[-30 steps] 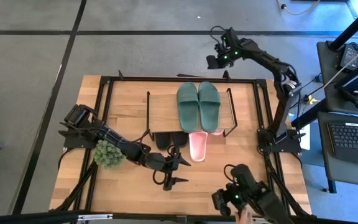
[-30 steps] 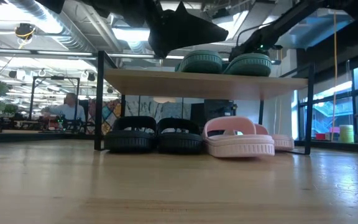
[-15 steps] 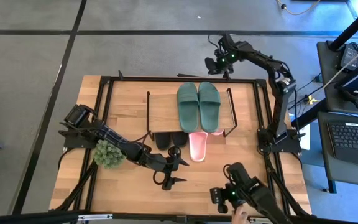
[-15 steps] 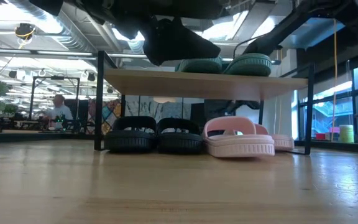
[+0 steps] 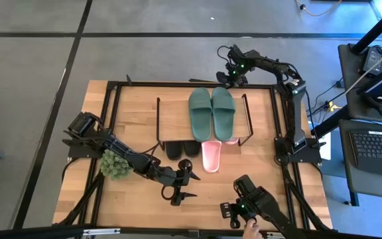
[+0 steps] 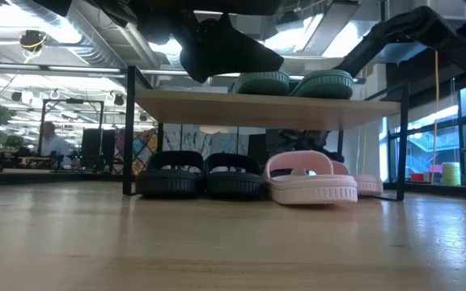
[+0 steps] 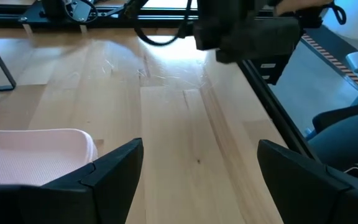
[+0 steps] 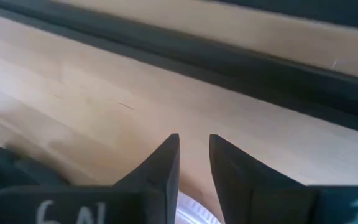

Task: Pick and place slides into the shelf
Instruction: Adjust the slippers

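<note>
Fingers of the left gripper (image 5: 182,186) spread wide and empty over the bench (image 5: 131,199), near the front pink slide (image 5: 211,156). Black slides (image 6: 201,174) sit under the shelf (image 6: 265,107), green slides (image 5: 211,111) on top. Right gripper (image 5: 225,78) fingers stand narrow, empty, behind the shelf.
</note>
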You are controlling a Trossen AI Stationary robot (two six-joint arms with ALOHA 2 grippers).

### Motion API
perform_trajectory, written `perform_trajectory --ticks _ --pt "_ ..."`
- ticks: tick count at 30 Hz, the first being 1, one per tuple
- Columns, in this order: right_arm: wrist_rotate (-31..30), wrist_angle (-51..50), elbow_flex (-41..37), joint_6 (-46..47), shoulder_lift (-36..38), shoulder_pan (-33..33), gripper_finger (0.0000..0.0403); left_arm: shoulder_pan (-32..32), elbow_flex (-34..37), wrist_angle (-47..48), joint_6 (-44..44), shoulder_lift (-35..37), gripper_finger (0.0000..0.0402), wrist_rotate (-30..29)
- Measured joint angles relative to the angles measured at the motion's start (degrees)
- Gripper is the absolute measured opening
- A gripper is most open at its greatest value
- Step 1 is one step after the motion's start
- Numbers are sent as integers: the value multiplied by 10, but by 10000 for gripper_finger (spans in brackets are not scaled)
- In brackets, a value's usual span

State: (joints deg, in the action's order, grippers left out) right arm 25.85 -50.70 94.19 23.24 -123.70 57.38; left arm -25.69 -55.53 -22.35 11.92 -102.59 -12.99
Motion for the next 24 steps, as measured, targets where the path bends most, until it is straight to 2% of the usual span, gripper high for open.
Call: perform_trajectory --ticks 11,15,20,24 --pt "-36 -67 0 -57 -15 -19 89 0 0 0 0 0 306 0" --pt "-87 -70 0 -62 -15 -33 89 0 0 0 0 0 306 0" --pt "-93 -69 0 -70 -17 -46 89 0 0 0 0 0 306 0" --pt "-101 -18 0 -59 -17 -49 89 0 0 0 0 0 306 0"
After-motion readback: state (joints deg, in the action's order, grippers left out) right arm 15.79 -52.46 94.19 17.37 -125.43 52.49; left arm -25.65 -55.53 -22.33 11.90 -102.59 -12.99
